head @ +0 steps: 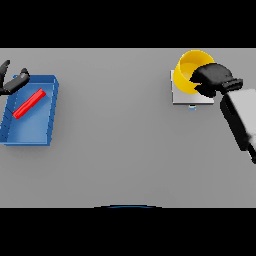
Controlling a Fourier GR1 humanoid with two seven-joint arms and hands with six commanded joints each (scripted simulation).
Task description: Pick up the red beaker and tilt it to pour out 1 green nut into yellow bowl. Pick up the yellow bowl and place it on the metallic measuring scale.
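Observation:
The yellow bowl (189, 70) rests on the metallic scale (186, 99) at the far right of the table. My right hand (212, 77) covers the bowl's right side, its fingers curled over the rim. Its arm comes in from the right edge. At the far left, the red beaker (29, 104) lies on its side inside a blue tray (31, 135). My left hand (12, 82) hovers at the tray's upper left corner with its fingers spread, touching nothing. No green nut shows; the hand hides part of the bowl's inside.
A small blue mark (192, 107) sits at the scale's front edge. The grey table (115, 130) stretches between the tray and the scale.

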